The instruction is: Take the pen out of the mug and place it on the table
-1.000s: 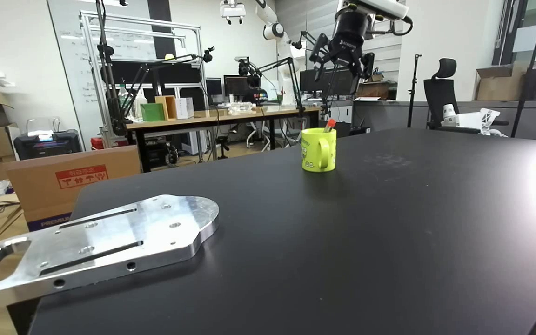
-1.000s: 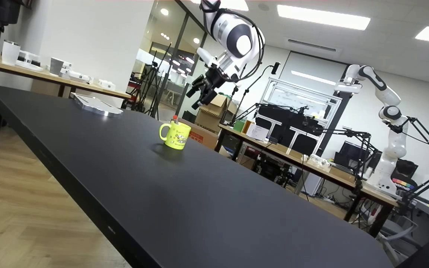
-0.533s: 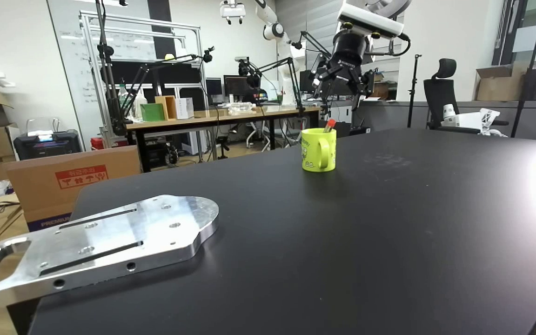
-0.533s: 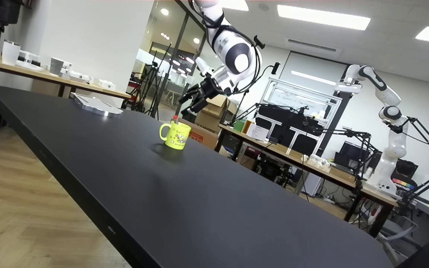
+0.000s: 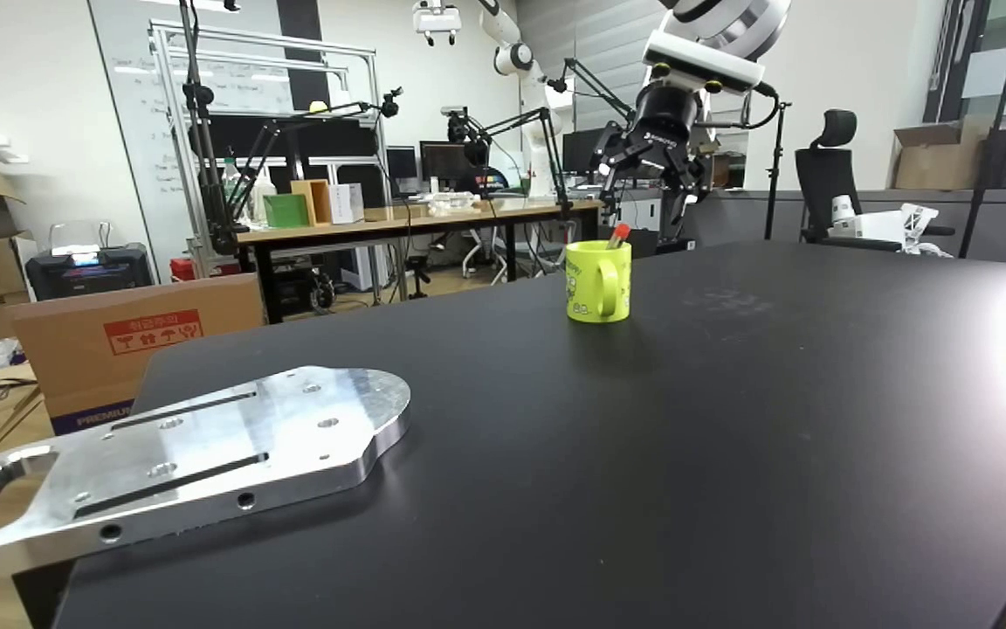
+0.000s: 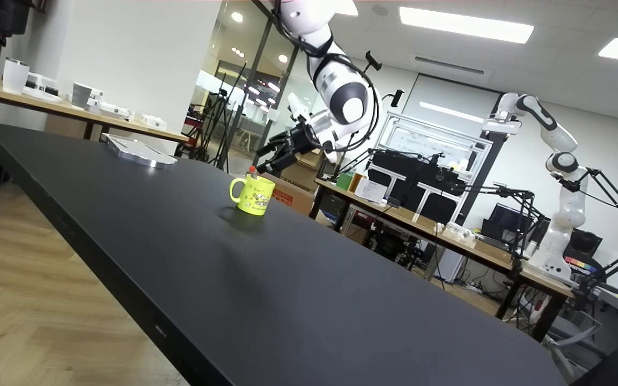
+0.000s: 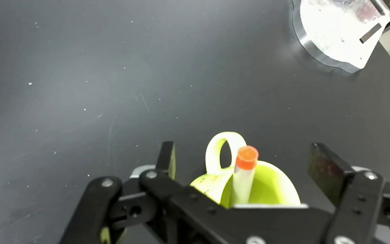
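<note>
Landmark: bright yellow-green mug [image 5: 588, 281] with a loop handle and small printed figures, upright on the matte black counter [image 5: 573, 463]. The task's thing, a cylindrical pen [image 7: 245, 174] with a pale barrel and an orange-red end, sits inside the mug, leaning, its coloured end above the rim on the handle side. My jaws: spread wide; the wrist view has one to each side of the pen, a gap both ways. In both exterior views I hold them higher than the mug's rim; whether straight over it I can't tell. Well apart from the mug lies a thick silver metal plate [image 5: 232, 437] with long slots, flat, one end past the counter's edge. Beyond that edge: a brown cardboard box [image 5: 84, 367] printed in red.
</note>
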Action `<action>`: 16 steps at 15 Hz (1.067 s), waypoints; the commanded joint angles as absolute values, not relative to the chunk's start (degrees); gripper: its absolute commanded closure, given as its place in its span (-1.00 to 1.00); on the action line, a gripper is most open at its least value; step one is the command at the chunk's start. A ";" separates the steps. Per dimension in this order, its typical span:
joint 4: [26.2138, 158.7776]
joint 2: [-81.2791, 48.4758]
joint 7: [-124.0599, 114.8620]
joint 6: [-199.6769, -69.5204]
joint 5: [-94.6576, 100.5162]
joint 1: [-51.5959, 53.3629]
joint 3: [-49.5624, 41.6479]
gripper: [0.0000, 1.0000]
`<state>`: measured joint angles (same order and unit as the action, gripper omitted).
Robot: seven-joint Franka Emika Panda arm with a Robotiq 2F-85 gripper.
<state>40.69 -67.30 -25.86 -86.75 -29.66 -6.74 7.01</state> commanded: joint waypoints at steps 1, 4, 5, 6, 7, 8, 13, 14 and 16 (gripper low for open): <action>34.34 -71.33 -28.99 -84.46 -29.99 -6.75 8.54 -1.00; 33.33 -72.62 -28.92 -84.66 -29.70 -6.44 9.02 -1.00; 33.39 -72.74 -28.58 -84.98 -29.84 -6.08 8.56 -0.50; 33.17 -73.03 -28.27 -85.33 -29.56 -5.89 8.46 -0.47; 33.00 -73.25 -28.31 -85.45 -29.50 -5.77 8.42 -0.34; 32.91 -73.36 -28.42 -85.33 -29.32 -5.56 8.31 -0.20; 32.38 -73.39 -27.75 -85.74 -28.45 -4.83 7.98 0.50; 32.25 -73.37 -27.69 -85.77 -28.30 -4.72 7.89 0.65; 32.09 -73.28 -27.57 -86.16 -27.76 -4.35 7.46 0.36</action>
<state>35.89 -71.78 -25.91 -86.67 -29.07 -5.25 8.27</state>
